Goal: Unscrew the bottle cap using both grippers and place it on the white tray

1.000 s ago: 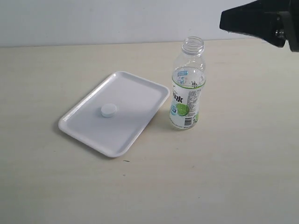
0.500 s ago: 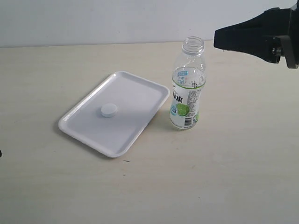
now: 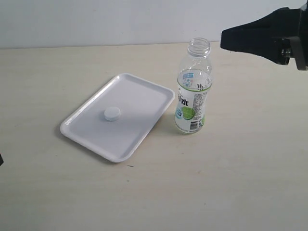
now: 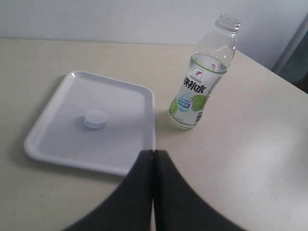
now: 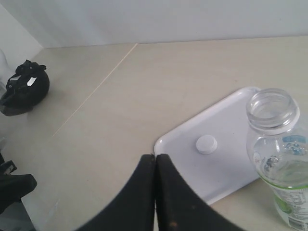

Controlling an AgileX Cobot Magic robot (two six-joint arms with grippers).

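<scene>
The small white bottle cap (image 3: 112, 113) (image 4: 95, 119) (image 5: 206, 144) lies on the white tray (image 3: 144, 96) (image 4: 57, 96) (image 5: 231, 173), near its middle. The clear bottle (image 3: 193, 91) (image 4: 201, 82) (image 5: 279, 149) with a lime label stands upright and uncapped just right of the tray. My right gripper (image 3: 226, 39) (image 5: 155, 157) is shut and empty, raised at the upper right beside the bottle's mouth. My left gripper (image 4: 153, 152) is shut and empty, back from the tray's near edge; only a dark sliver shows at the exterior view's left edge.
The pale tabletop (image 3: 216, 183) stretches around the tray and bottle. A black arm base (image 5: 24, 89) sits at the table's far corner in the right wrist view. A pale wall (image 3: 96, 19) backs the table.
The right gripper has dropped slightly and shifted left toward the bottle's mouth, and is moving now. Cap, tray and bottle have not moved.
</scene>
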